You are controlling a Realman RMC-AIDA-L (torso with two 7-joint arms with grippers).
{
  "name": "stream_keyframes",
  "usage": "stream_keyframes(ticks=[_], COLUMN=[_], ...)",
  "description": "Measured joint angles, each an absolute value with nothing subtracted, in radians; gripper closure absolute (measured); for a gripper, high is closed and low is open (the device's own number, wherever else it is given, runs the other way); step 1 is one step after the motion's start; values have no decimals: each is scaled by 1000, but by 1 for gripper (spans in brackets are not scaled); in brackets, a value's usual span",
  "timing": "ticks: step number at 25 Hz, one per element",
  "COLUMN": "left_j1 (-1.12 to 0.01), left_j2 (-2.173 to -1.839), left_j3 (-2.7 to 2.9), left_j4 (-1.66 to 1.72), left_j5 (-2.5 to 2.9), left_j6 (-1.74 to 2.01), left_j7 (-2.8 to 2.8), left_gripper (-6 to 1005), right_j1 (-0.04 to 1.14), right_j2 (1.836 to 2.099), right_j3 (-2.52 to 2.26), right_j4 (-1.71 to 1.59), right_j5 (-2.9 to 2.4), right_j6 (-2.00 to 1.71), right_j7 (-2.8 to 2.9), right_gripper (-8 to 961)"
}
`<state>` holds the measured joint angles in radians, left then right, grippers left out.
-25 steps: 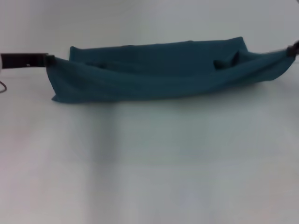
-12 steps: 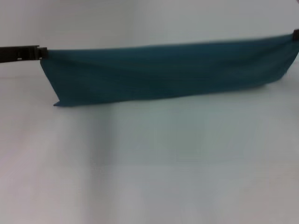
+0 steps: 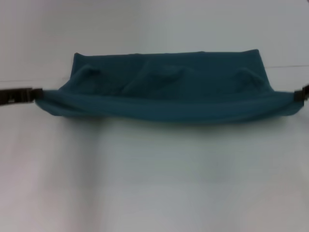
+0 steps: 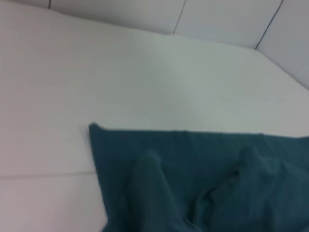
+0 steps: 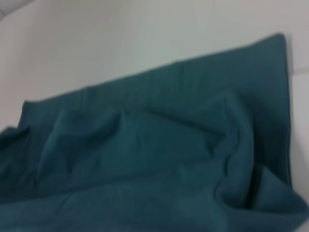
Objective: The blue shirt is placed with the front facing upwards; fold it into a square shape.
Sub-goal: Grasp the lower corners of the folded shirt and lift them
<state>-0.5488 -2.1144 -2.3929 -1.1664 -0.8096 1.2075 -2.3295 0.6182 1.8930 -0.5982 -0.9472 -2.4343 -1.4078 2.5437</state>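
The blue shirt lies across the far part of the white table as a long dark teal band, doubled over on itself with rumpled bumps on its upper layer. Its near folded edge is stretched between my two grippers. My left gripper grips the left end of that edge and my right gripper grips the right end at the picture's border. The left wrist view shows the blue shirt with a straight edge on the table. The right wrist view is filled by the wrinkled blue shirt. No print or collar shows.
Only the bare white table surface lies in front of the shirt. A pale wall rises behind the table, and tiled panels stand beyond the table's far edge in the left wrist view.
Half a second ago the shirt hung taut and high like a flat curtain between the grippers. Both grippers have since dropped lower, and the cloth now sags with its far layer resting on the table.
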Motion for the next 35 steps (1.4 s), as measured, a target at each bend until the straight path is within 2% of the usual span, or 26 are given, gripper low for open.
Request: stream_keyframes(ticks=[4,7,18,29,35], left_j1=[-489,-443,-377,-281,-213], left_j2=[-2143,-2152,-2159,-2171,-2174], left_j3=[-2395,-2416,-2487,-2527,-2531], left_j4=[-1240,-1276,-1315,-1344,-1343], left_j5=[-810,-842,-884,-980,-1022], left_j6=[1258,1313,1432,1571,1614], left_j7=[-2314,-2306,-2303,-2282,-2277], left_gripper=[989,990,990,988,989], right_j1=[573,539,430,381,366], right_j2=[1900,1900,1917,1924,1937], right_j3=[-594,-591,-511,-385,-385], right_j4=[-950,-951,-962,-986,-990], right_j5=[-2420,-2402,-2382,-2380,-2380], right_j6=[-1460,-1499,-1619,-1744,-1761], right_j7=[2529,2520,2481,2441,2437], right_gripper=[933,933,931,927,924])
